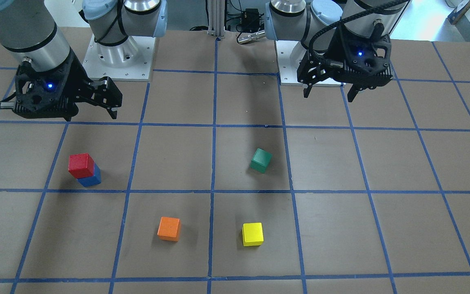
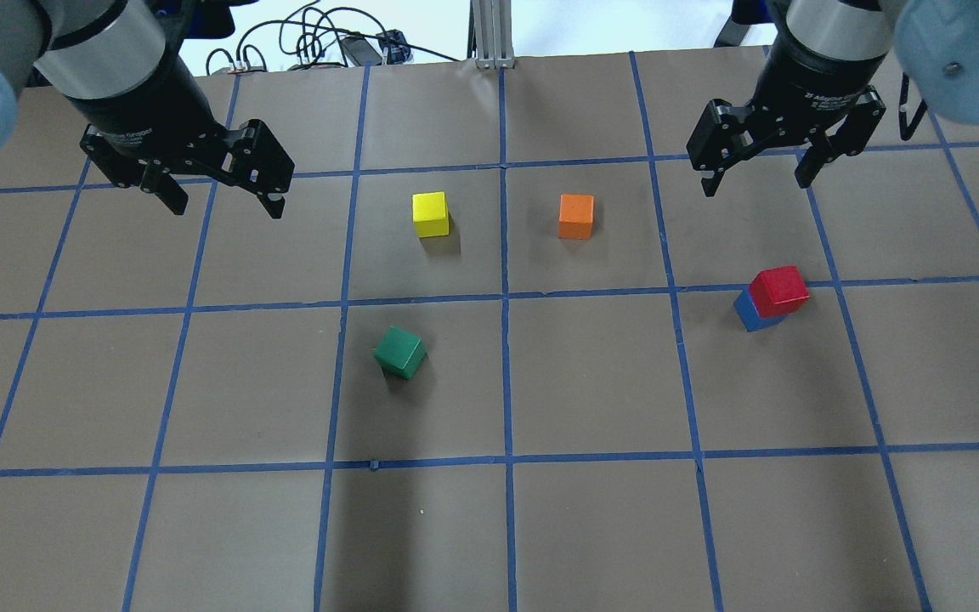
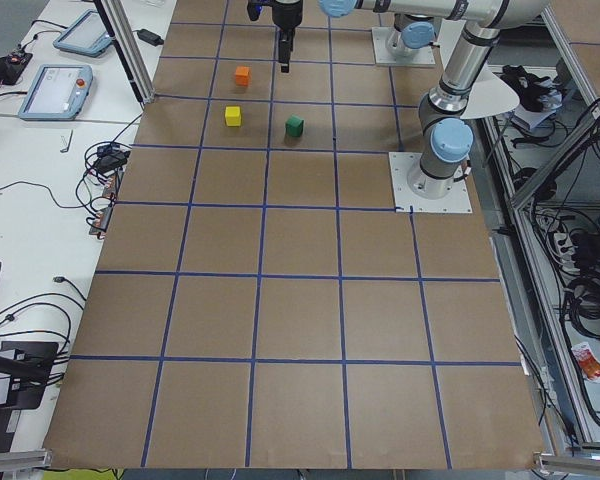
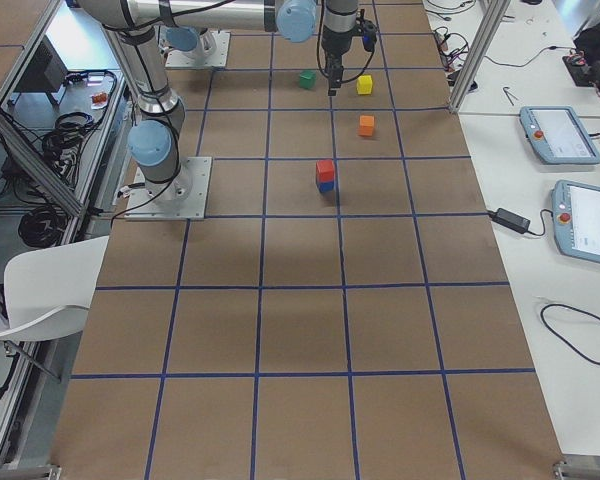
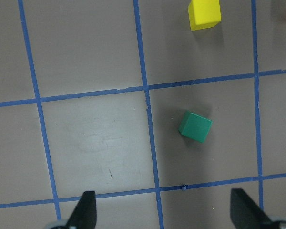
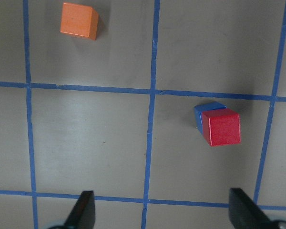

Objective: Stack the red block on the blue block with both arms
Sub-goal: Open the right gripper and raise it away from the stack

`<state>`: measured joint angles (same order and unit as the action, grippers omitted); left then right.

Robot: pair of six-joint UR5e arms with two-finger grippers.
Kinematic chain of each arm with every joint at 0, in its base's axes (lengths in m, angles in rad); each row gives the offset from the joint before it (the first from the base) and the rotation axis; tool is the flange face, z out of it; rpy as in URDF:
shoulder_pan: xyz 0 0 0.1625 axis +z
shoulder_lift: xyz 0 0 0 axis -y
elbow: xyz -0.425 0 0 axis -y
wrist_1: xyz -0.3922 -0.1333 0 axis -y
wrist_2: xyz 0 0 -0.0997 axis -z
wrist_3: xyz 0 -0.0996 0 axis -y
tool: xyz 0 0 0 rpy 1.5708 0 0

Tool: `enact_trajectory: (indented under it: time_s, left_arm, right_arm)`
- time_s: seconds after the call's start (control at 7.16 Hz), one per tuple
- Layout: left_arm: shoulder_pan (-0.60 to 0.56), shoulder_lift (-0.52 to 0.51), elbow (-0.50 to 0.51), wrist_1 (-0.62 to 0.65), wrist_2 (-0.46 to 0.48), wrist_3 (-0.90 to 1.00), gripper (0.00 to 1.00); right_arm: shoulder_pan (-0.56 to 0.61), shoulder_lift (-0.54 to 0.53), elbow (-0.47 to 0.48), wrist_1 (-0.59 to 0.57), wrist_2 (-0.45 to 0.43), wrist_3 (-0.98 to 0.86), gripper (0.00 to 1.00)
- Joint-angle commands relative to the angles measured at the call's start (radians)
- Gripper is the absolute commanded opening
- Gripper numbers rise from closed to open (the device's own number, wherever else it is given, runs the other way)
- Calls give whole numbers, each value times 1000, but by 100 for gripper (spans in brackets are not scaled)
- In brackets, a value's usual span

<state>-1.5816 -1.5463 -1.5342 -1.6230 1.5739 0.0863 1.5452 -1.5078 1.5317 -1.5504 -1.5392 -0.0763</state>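
The red block (image 1: 81, 164) sits on top of the blue block (image 1: 92, 179), slightly offset and rotated. The stack also shows in the overhead view, red (image 2: 779, 289) over blue (image 2: 745, 313), and in the right wrist view, red (image 6: 221, 127) over blue (image 6: 206, 110). My right gripper (image 2: 755, 184) is open and empty, raised above the table and apart from the stack; it also shows in the front-facing view (image 1: 96, 110). My left gripper (image 2: 226, 206) is open and empty, raised over the table's other side, and it shows in the front-facing view too (image 1: 329, 96).
A green cube (image 2: 400, 352) lies tilted near the middle and shows in the left wrist view (image 5: 195, 126). A yellow cube (image 2: 430, 214) and an orange cube (image 2: 576, 216) stand farther out. Blue tape lines grid the brown table (image 2: 591, 382).
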Motion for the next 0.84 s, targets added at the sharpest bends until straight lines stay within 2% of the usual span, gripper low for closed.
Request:
enact_trajectory:
  time_s: [0.0, 0.7]
  left_arm:
    - [0, 0, 0, 0, 0, 0, 100]
    - [8, -37, 23, -12, 0, -7, 100]
  right_arm:
    - [1, -2, 2, 4, -5, 20, 100]
    - [1, -3, 2, -7, -1, 18, 100]
